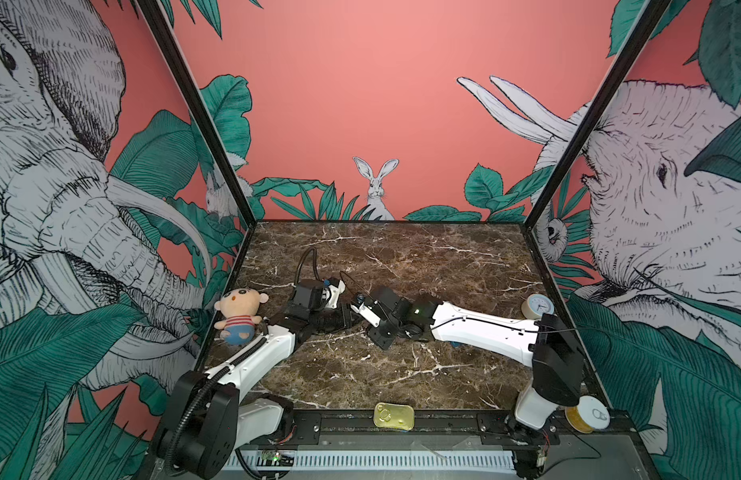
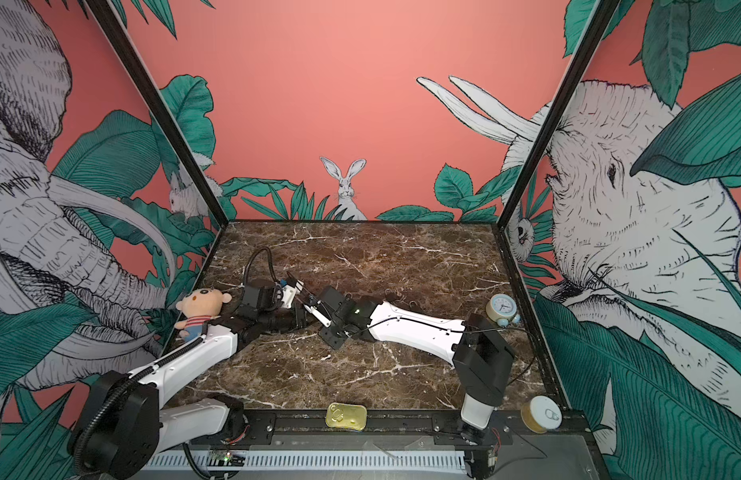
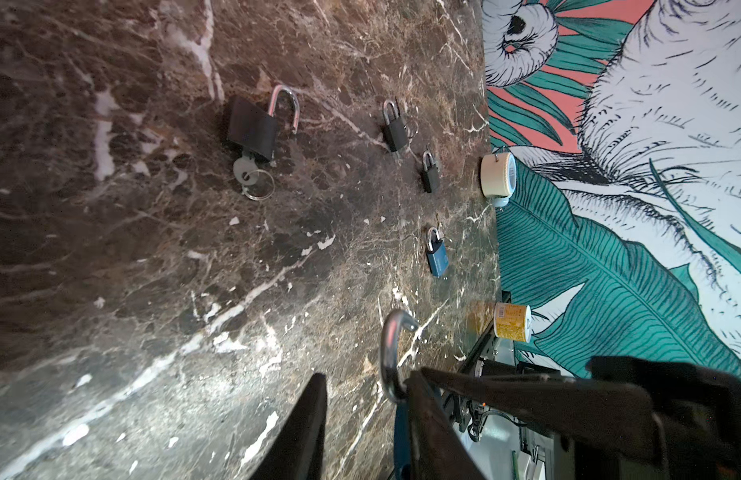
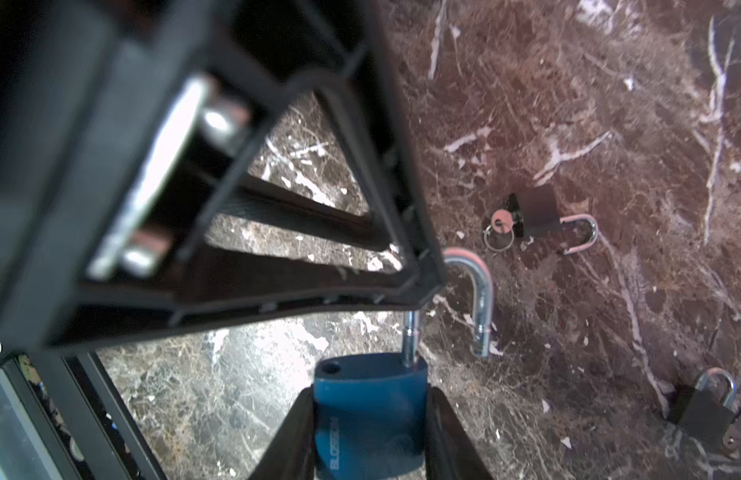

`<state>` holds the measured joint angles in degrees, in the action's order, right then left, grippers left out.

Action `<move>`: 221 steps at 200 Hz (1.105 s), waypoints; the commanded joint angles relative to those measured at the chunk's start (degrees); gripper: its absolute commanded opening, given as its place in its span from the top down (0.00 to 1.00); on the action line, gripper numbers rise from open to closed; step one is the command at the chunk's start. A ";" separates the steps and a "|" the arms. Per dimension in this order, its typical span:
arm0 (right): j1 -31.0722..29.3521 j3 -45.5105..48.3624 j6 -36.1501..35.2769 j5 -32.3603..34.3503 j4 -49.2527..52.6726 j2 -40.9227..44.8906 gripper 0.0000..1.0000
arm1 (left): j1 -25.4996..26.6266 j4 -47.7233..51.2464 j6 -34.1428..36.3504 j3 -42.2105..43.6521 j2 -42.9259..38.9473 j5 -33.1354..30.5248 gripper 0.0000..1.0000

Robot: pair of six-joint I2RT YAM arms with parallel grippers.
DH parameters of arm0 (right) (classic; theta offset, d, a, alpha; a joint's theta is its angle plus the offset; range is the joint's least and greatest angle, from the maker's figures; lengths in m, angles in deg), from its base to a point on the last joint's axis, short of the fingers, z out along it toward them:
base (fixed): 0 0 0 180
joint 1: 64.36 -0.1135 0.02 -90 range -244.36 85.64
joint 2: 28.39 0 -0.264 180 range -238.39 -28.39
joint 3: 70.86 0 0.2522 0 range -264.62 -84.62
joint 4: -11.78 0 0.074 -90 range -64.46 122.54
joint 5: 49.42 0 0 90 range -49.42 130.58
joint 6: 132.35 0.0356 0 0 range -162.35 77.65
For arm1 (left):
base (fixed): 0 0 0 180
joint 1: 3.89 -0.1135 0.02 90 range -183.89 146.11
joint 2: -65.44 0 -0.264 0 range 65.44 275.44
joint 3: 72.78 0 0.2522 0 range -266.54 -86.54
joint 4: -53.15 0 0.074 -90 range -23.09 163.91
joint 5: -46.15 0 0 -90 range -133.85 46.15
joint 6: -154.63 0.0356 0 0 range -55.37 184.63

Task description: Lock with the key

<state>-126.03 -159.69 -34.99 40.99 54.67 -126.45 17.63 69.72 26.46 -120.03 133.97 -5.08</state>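
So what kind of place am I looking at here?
Probably a staged robot test booth, not a lived-in room: marble-look tabletop boxed in by jungle-print wall panels, left arm and right arm mounted at its front, scattered padlocks as props.

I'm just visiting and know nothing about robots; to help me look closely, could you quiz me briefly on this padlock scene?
1. True or false: the shackle of the blue padlock clamped in the right gripper is shut.
2. The ringed key is: A) pinched in a gripper; B) stuck in the large black padlock; C) hung on a shackle.
3. In the left wrist view, how many padlocks lie on the marble table?
Key: 1 false, it stands open; 2 B; 3 four: the large black one, two small black padlocks, one small blue padlock.
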 commanded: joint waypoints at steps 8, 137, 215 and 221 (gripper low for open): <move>-0.18 1.29 0.92 -0.05 -1.59 2.22 0.78 | 1.05 -6.49 -2.46 -0.24 1.20 1.14 0.68; -0.08 0.47 0.67 0.19 -1.88 2.26 0.78 | 3.24 -10.96 -4.28 -0.60 5.53 2.39 0.76; -0.03 0.29 0.82 -0.40 -2.03 2.35 0.78 | 4.04 -13.01 -5.32 -0.83 7.31 2.75 0.74; -0.09 0.31 0.91 -0.45 -2.13 2.47 0.78 | 4.13 -13.22 -5.48 -0.90 7.52 2.73 0.74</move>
<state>-125.42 -158.33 -33.44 41.91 56.18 -126.08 20.53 59.21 21.74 -120.01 140.99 -3.53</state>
